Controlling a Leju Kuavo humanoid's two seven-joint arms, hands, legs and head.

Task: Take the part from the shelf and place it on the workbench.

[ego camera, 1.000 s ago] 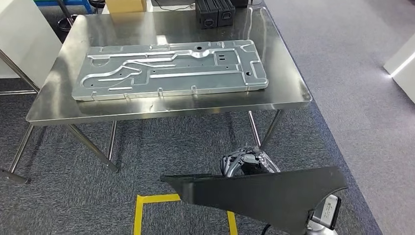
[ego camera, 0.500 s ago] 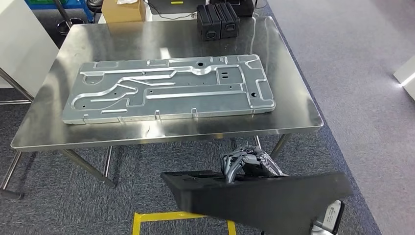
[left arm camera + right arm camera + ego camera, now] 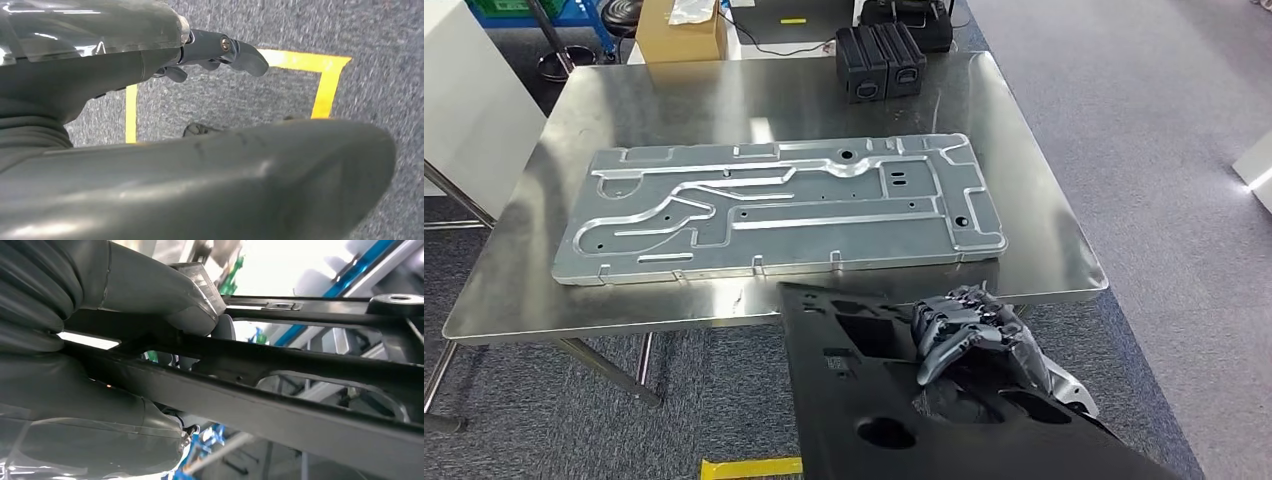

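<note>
Part [image 3: 904, 400]: a broad, flat black moulded panel with recesses and cut-outs, carried tilted in the air just short of the near edge of the desk [image 3: 1064, 250], its far corner reaching over that edge. By appearance stiff and fairly light, probably plastic, but wide and awkward, so likely to swing or tip if held at one point; the ribs and openings give better purchase than the smooth face. Right hand [image 3: 964, 325]: fingers [image 3: 944, 335] curled over the top face and into a recess, thumb under the rim in the right wrist view, holding the part. Left hand [image 3: 220, 50]: in the left wrist view it is empty, held over the floor clear of the part with fingers extended. Beyond the part, a large grey stamped metal plate [image 3: 774, 205] covers most of the desk middle, leaving a narrow bare strip between plate and near edge. Two black boxes [image 3: 879, 60] stand at the far edge. Judged: open room is tight; the part would overlap the plate or overhang.
</note>
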